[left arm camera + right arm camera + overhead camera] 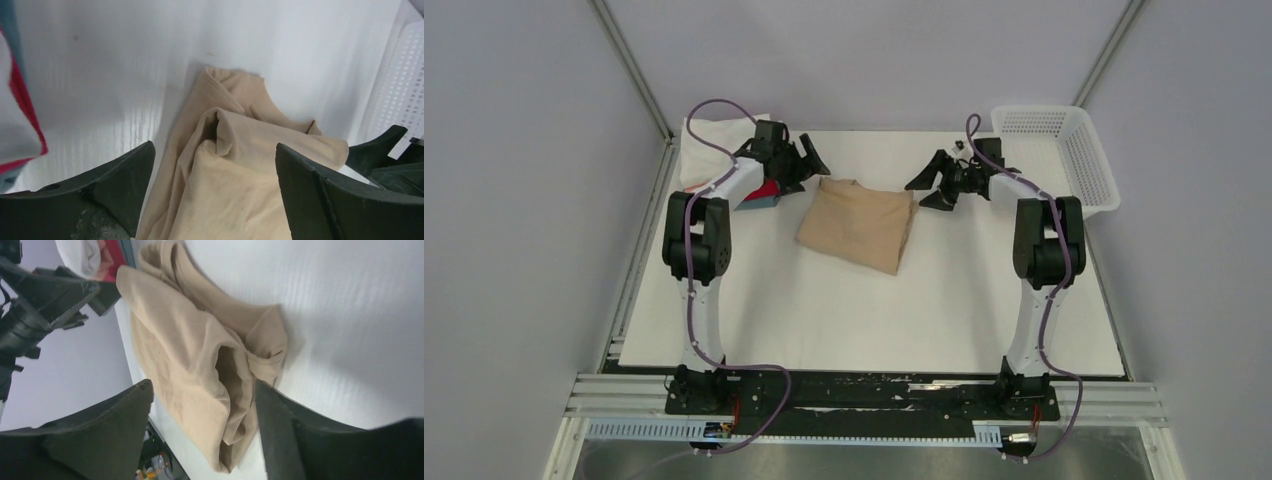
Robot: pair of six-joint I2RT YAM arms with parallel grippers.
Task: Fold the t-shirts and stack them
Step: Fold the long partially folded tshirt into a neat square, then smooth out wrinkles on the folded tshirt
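Plainly, the jaws of the left gripper (pixel 215 165) and the right gripper (pixel 205 405) stand wide apart, holding nothing. Each hangs near a far corner of the loosely folded tan t-shirt (pixel 856 224), which lies mid-surface (pixel 874 320). Folded shirts (pixel 712 140) — white, red, blue-grey — sit at the far left corner, and a white mesh basket (pixel 1084 150) at the far right.

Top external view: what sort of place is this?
Probably a lab test cell: plain walls around a white table, left arm and right arm bolted to a metal rail, a tan t-shirt laid out.
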